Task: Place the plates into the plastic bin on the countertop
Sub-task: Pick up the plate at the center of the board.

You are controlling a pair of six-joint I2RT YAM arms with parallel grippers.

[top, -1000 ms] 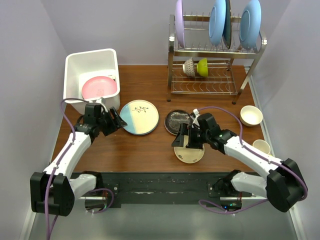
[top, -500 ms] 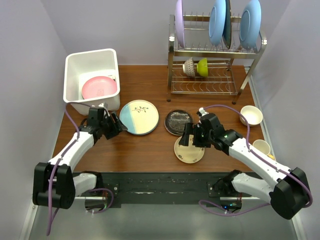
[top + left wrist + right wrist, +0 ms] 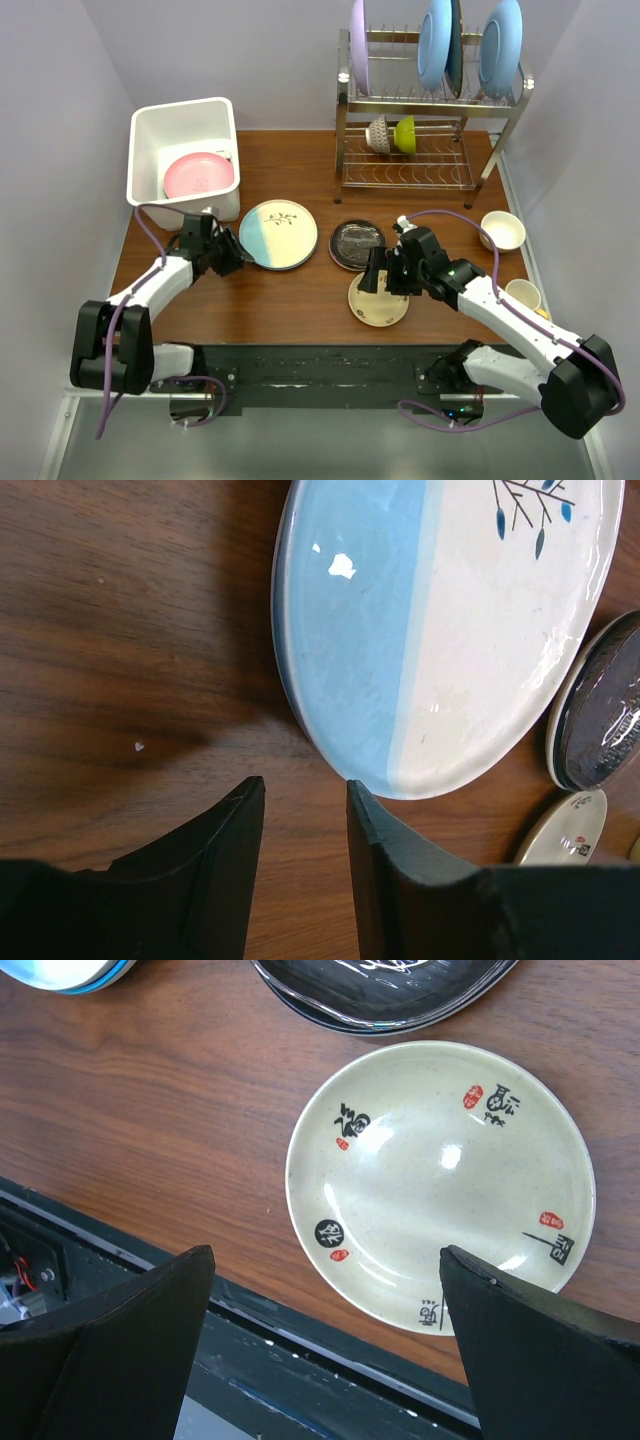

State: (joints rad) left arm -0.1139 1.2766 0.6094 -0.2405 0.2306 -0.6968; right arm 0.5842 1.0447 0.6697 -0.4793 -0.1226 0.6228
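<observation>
The white plastic bin [image 3: 180, 108] stands at the back left of the countertop [image 3: 300, 290] with the pink plate [image 3: 198, 173] inside. The half-blue half-cream plate [image 3: 279, 234] lies flat in the middle. My left gripper [image 3: 230, 258] is low at its left edge, open by a narrow gap and empty; in the left wrist view the gripper [image 3: 305, 790] is just short of the plate's [image 3: 450, 630] blue rim. The dark glass plate [image 3: 355, 243] lies to the right. My right gripper [image 3: 378, 275] is wide open above the small yellowish plate [image 3: 378, 300], which lies mostly ahead of the fingertips of that gripper [image 3: 325, 1250] in the right wrist view [image 3: 440, 1180].
A two-tier steel wire rack [image 3: 430, 100] at the back right holds light-blue and lilac plates and small bowls. A cream bowl [image 3: 502, 230] and a mug [image 3: 523, 293] sit at the right edge. The black table rail [image 3: 300, 1360] runs just below the yellowish plate.
My left gripper has dropped from beside the bin toward the blue-cream plate's left edge. My right gripper shifted slightly right over the yellowish plate, then held still.
</observation>
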